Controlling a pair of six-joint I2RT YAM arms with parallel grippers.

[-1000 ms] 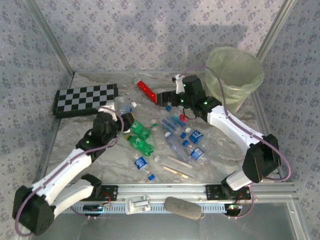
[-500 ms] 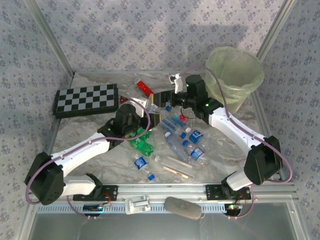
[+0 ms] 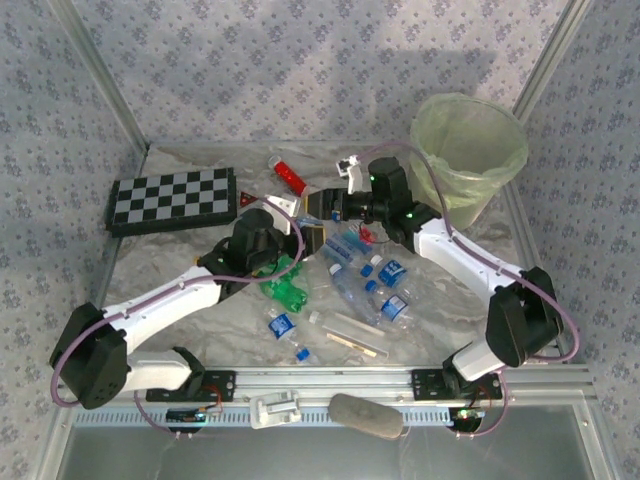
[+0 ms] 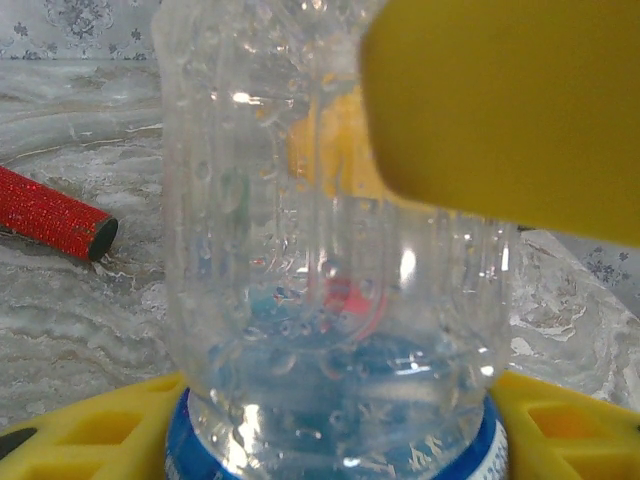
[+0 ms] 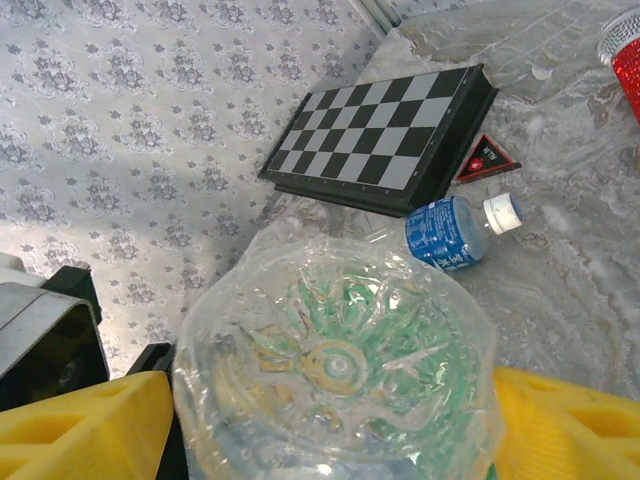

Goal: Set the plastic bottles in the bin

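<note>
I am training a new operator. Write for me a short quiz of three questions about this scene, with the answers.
1. True or false: the red tube lies inside the bin.
2. What sits between the left fingers? A) a red tube B) a clear bottle C) a green bottle
3. Fill in: the blue-labelled bottle lying near the chequered board has a ___ cap.
Key: 1 false; 2 B; 3 white.

Scattered bottles (image 3: 392, 272) at centre; a bottle and a small triangle beside the chequered board (image 3: 172, 198).
</note>
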